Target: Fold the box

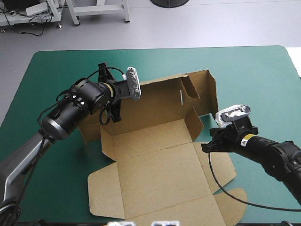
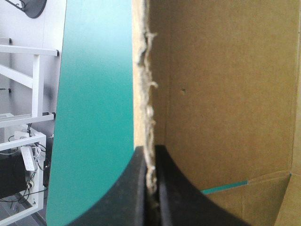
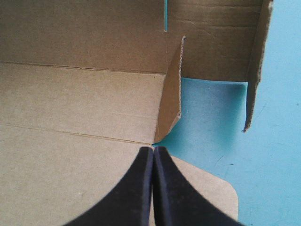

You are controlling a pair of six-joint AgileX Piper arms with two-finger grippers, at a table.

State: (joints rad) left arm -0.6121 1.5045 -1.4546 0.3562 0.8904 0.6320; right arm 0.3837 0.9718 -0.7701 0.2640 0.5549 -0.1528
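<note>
High view puts the brown box (image 1: 155, 174) around the middle of the teal-green desk (image 1: 56, 70), only partly made up: its big base panels lie flat and open toward the near edge, while the far wall (image 1: 160, 101) stands raised and leaning a little. The left tool (image 1: 114, 101) comes in from the left and sits at the left end of that raised wall. Its own wrist view settles how it stands, for it is clamped on the box, all but together, with the ragged cut edge of the board running up out of the narrow slit between its two black sides. Bare teal-green cover lies to one side of that edge and the brown inner face of the wall to the other. The right tool (image 1: 209, 145) is at the box's right side, near the corner where the base meets the raised wall. From its wrist view it is pressed together into one pointed arch with nothing held in it. Just ahead of its tip a small flap (image 3: 171, 99) stands upright on edge, and a round-cornered side tab (image 3: 207, 188) lies flat on the desk under and beside it. Whether that tip touches the board I cannot tell.
</note>
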